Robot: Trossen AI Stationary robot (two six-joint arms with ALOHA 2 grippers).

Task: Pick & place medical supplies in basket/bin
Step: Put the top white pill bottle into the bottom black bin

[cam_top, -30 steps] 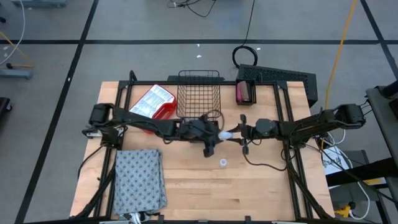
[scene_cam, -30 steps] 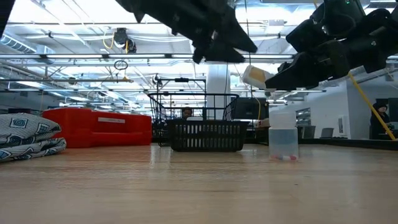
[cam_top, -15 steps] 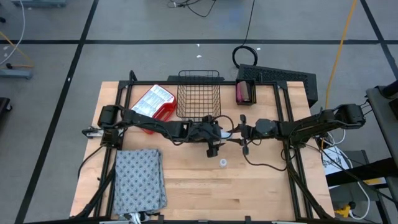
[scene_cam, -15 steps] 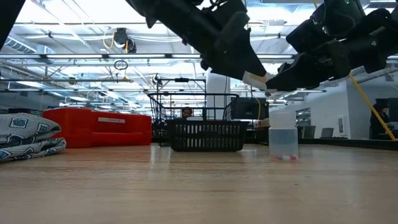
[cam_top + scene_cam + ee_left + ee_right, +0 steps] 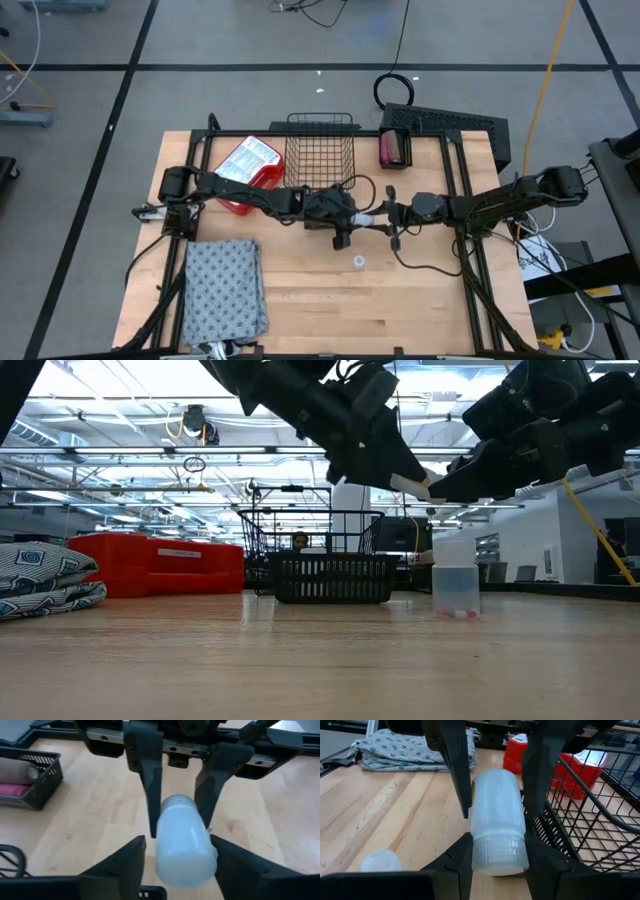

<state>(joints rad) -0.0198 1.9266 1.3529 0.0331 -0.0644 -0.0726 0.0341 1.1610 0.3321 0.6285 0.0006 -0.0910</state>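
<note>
The counter [image 5: 420, 300] carried the grey cloth [image 5: 224, 290] at its near left and the wire basket [image 5: 320, 150] at its far edge. Both arms met mid-counter, above the surface, just in front of the basket. The white vial [image 5: 497, 822] lay horizontal between them, long axis along the line of the arms. The right gripper [image 5: 383, 215] had its fingers clamped on the capped end. The left gripper [image 5: 350, 214] straddled the other end, fingers at the sides, grip judged unsettled. A second vial [image 5: 358, 263] stood nearby.

Two vials [image 5: 367, 216] [image 5: 358, 262], one cloth [image 5: 223, 289], one wire basket [image 5: 319, 150]
</note>
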